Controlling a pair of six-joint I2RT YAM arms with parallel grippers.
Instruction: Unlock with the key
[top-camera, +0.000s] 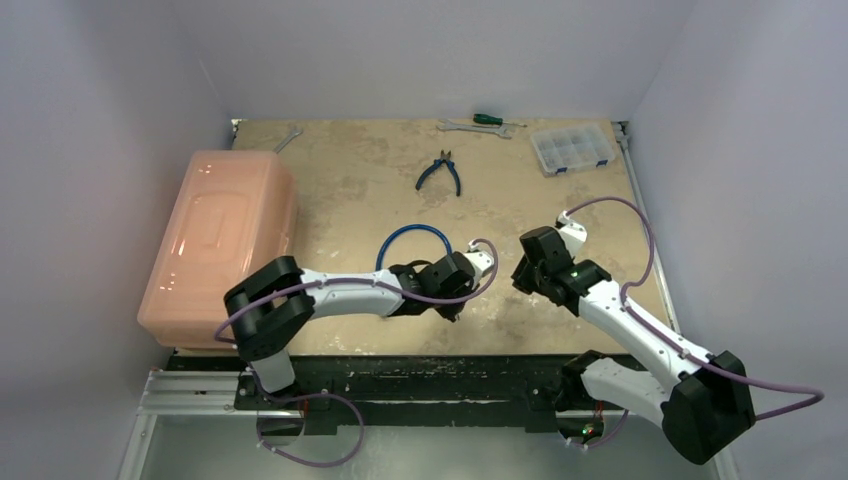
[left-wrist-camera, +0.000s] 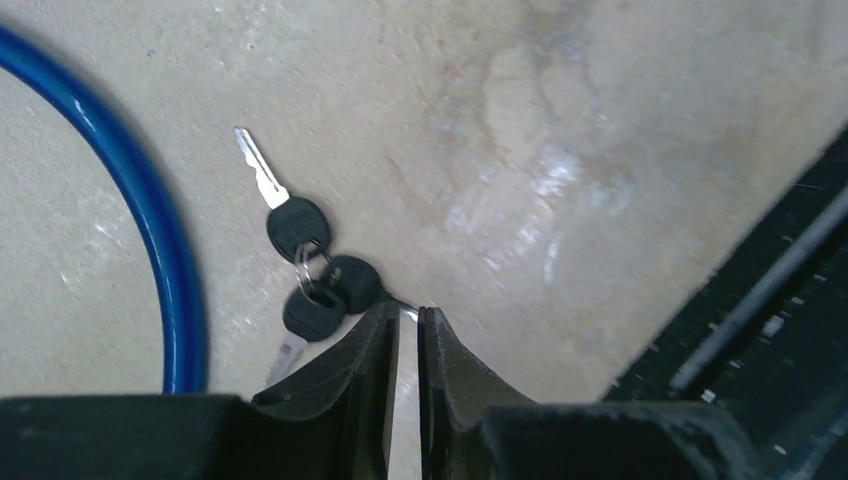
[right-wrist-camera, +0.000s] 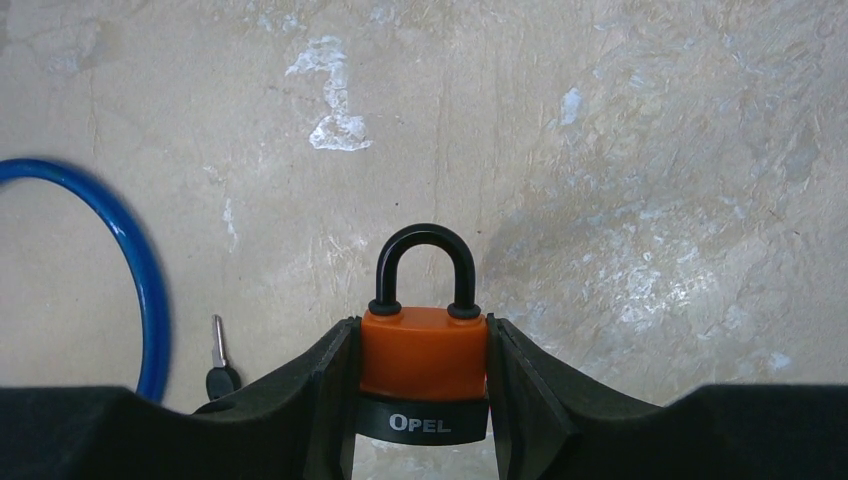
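Abt a third of the way in, by my read. R gripper (right-wrist-camera: 423, 325) had the padlock (right-wrist-camera: 423, 370) clamped by its orange body, one finger on each side, w/ the black shackle sticking out past the fingertips. Both shackle legs sat down in the body, so it looked locked. I couldn't see the keyhole. It's prob. on the black end tucked back btwn the fingers, which might make access awkward. In the top view that gripper hung over the table (top-camera: 350, 190) right of centre, near the L gripper (left-wrist-camera: 408, 312) but apart from it.

L gripper was down low at the keys (left-wrist-camera: 312, 270), which lay on the table near the middle, just right of the blue cable (left-wrist-camera: 150, 200). There were three black-headed keys on one ring. One blade lay out clear of the bunch, a second ran back beside the left finger, and the third head sat right at the fingertips. The jaws stood narrow, w/ only a slim gap btwn them. A bright sliver at the tips might've been that third key's blade, but I couldn't tell whether it was gripped or only alongside.

So the lock was in hand and the key pickup was either on or abt to be. Not yet done:
- get a sure hold on one key and lift the bunch
- line the blade up w/ the keyhole
- insert, turn, and free the shackle

The pliers (top-camera: 440, 172) on the far side played no part.
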